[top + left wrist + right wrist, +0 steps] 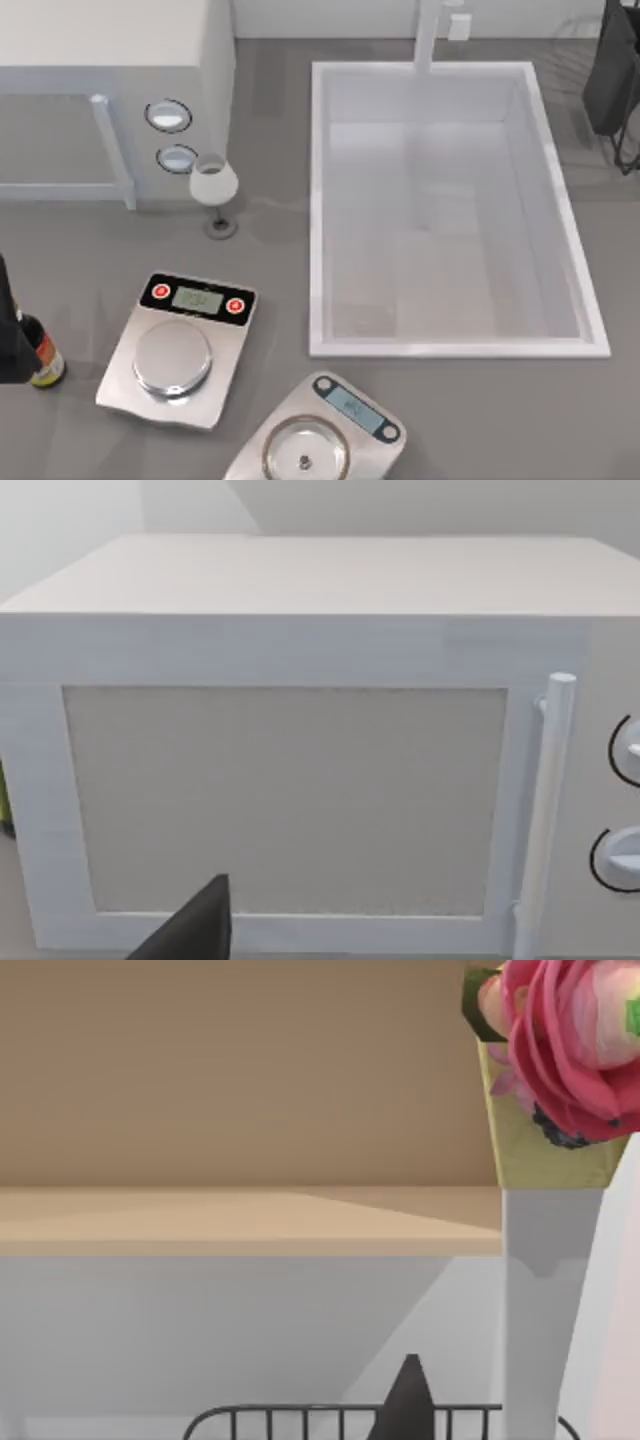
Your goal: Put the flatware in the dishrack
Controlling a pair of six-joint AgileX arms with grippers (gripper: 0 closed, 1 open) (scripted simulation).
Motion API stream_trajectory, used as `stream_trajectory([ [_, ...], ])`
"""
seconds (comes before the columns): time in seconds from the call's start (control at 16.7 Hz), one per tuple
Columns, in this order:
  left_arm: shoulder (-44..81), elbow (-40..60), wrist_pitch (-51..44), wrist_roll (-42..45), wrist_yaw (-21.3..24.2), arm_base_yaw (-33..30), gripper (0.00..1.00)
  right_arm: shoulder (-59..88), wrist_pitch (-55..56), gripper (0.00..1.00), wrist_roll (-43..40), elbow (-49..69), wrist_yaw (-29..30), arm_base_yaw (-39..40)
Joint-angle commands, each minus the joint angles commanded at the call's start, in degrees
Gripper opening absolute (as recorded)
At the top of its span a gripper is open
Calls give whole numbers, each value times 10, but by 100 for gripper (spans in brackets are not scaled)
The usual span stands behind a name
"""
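The flatware is out of view. The dishrack (625, 150) of thin dark wire with a black slab stands at the table's far right corner, beyond the sink. In the right wrist view its wire rim (300, 1412) runs just under a dark tip of my right gripper (410, 1400), which faces the back wall above the rack. My left arm (8, 330) is at the table's left edge. A dark part of my left gripper (195, 930) points at the white microwave's door (290, 800).
A big white sink basin (450, 210) fills the middle right. The microwave (110, 60) stands far left, with a wine glass (214, 190) in front of it. Two silver scales (180, 350) (320, 440) lie near the front, a dark bottle (42, 362) at the left edge. A pink flower in a vase (560, 1070) stands by the rack.
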Motion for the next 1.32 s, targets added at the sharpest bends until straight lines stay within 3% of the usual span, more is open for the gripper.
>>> stream_trajectory([
  [0.48,0,0,0,0,0,0,100,65,62,0,1,-2,22,23],
  [1.02,0,0,0,0,0,0,100,368,441,0,-1,-63,143,137],
  [1.32,0,0,0,0,0,0,100,459,552,0,0,-95,192,185],
])
